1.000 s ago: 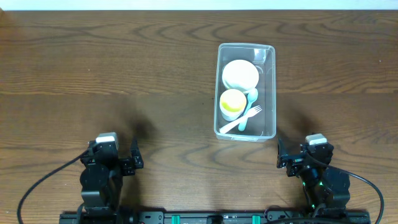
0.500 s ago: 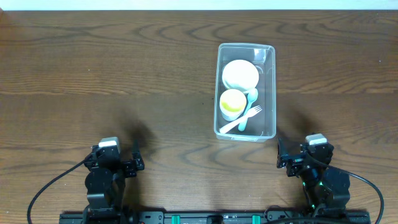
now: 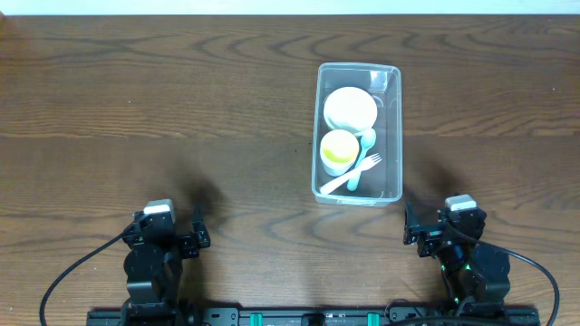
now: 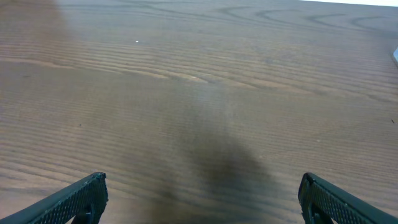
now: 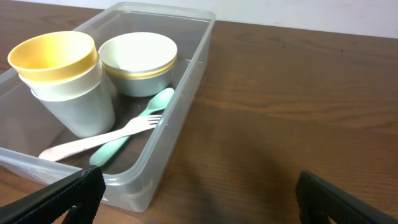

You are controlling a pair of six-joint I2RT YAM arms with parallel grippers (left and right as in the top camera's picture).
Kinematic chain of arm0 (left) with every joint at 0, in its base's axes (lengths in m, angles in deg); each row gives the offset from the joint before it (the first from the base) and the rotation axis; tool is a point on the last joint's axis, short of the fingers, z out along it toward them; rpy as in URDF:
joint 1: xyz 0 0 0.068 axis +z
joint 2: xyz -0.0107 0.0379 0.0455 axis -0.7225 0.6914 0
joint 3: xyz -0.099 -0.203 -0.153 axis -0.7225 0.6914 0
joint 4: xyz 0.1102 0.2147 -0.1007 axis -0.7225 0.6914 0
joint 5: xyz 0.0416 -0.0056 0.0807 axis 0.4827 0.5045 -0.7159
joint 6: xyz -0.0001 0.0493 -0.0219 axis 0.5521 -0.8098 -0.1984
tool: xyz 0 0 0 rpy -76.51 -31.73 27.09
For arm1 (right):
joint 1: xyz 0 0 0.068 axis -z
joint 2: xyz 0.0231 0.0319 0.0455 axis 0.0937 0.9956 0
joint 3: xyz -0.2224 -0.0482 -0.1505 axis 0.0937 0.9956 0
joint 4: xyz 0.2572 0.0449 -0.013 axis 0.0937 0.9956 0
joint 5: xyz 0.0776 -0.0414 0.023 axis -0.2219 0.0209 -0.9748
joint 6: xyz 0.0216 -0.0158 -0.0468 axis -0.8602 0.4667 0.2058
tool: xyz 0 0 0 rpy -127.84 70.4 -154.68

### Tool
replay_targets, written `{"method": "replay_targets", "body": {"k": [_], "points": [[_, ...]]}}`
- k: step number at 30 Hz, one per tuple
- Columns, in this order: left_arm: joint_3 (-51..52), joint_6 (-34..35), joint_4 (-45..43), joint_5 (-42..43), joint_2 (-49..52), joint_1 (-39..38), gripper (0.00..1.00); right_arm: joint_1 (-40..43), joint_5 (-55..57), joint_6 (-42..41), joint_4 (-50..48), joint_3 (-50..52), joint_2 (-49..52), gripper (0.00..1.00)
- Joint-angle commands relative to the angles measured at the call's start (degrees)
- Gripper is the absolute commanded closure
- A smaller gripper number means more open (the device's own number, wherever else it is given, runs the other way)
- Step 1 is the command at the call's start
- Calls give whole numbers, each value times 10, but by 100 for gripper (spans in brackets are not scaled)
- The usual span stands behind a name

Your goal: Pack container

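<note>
The clear plastic container [image 3: 391, 136] stands right of the table's middle. Inside it are stacked white bowls [image 3: 350, 108], a yellow cup nested in a white cup [image 3: 338, 150], a pale pink fork [image 3: 352, 175] and a mint green spoon [image 3: 363, 156]. The right wrist view shows the container [image 5: 186, 81], bowls [image 5: 138, 62], cups [image 5: 62, 78], fork [image 5: 102, 139] and spoon [image 5: 134, 132] close ahead on the left. My right gripper [image 5: 202, 202] is open and empty, just short of the container's near end. My left gripper [image 4: 202, 199] is open and empty over bare wood at the front left.
The wooden table [image 3: 163, 109] spreads around the container. Both arm bases sit at the front edge, the left arm [image 3: 159, 244] and the right arm [image 3: 453, 240]. A white wall strip runs along the far edge.
The left arm has drawn back slightly toward the front edge over the last second. The right arm and the container's contents have not moved.
</note>
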Motion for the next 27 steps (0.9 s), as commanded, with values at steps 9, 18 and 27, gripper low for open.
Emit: {"method": "replay_targets", "body": {"k": [9,18,27], "points": [[10,-10,-2,-1,-3,1,2,4,-4,4,0,2,-6,1],[10,-10,-2,-1,-3,1,2,4,-4,4,0,2,-6,1],[10,-10,-2,-1,-3,1,2,4,-4,4,0,2,-6,1]]}}
